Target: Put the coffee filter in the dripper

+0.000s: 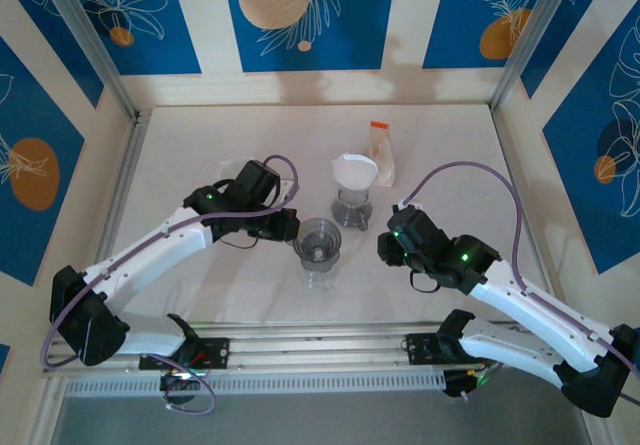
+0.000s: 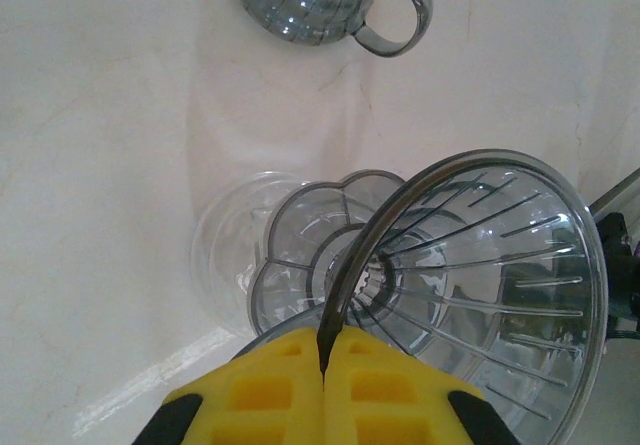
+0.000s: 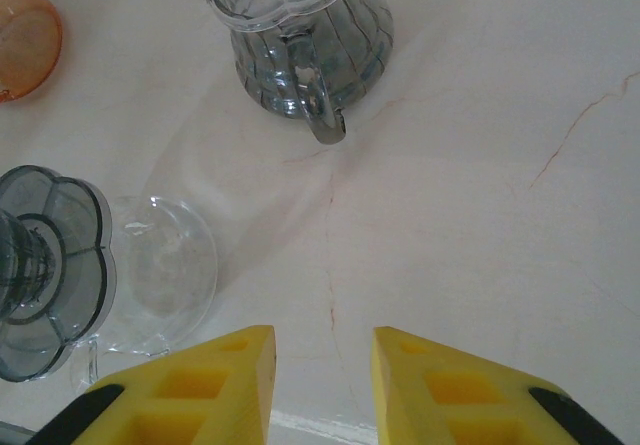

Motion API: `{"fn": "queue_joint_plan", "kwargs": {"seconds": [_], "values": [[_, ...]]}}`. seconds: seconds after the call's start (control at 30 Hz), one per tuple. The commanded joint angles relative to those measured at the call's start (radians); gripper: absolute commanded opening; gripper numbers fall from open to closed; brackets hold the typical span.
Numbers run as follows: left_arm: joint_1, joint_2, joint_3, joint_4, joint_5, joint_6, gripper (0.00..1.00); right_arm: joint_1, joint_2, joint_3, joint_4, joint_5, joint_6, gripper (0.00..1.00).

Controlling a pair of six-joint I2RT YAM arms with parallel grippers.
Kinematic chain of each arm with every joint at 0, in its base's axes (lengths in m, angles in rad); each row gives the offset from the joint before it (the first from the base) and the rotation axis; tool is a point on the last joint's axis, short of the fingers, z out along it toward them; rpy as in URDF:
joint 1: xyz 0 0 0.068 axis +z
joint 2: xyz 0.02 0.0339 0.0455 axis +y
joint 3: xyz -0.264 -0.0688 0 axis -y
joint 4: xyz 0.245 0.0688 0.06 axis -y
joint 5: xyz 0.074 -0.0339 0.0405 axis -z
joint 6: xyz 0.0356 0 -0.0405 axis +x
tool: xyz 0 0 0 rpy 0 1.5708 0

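Pads (image 2: 270,395) of the left claw (image 2: 323,347) are clenched tight on the thin rim of the dripper (image 2: 500,265); no gap shows between them. They are yellow, blocky and moulded with square pockets. The dripper is a smoky clear plastic cone with fine raised ribs running down to a small hole, and it ends in a flower-shaped foot (image 2: 300,225). Just past the foot lies a clear round saucer (image 2: 215,250); whether the two touch I cannot tell.

The right claw (image 3: 323,335) is released, its pads partly apart with only bare table (image 3: 480,165) between them, gripping nothing. The table is pale and smooth like marble, with thin reddish veins. To this claw's left are the same foot and saucer.

Farther out, ahead of both claws, stands a grey ribbed jug (image 3: 300,55) with a loop handle turned toward the right claw. On top of it, seen from above, sits the filter (image 1: 355,172), a white paper cone, open end up. It is well apart from both claws, beyond the held dripper and to its right, not in it. Just behind the filter lies a pale packet (image 1: 382,155) with an orange end.
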Motion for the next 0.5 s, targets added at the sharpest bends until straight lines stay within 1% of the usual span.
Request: {"fn": "queue_joint_plan", "kwargs": {"seconds": [0.0, 0.33, 0.43, 0.47], "values": [[-0.008, -0.005, 0.005, -0.022, 0.029, 0.015, 0.0, -0.005, -0.011, -0.013, -0.009, 0.018, 0.015, 0.32], [-0.009, -0.002, -0.003, -0.023, 0.041, 0.018, 0.0, -0.008, -0.011, -0.017, -0.008, 0.014, 0.016, 0.32], [-0.009, 0.002, -0.006, -0.019, 0.049, 0.016, 0.04, -0.007, -0.009, -0.018, -0.005, 0.012, 0.018, 0.32], [-0.008, 0.001, -0.005, -0.018, 0.048, 0.015, 0.08, -0.008, -0.009, -0.018, -0.004, 0.013, 0.019, 0.32]]}}
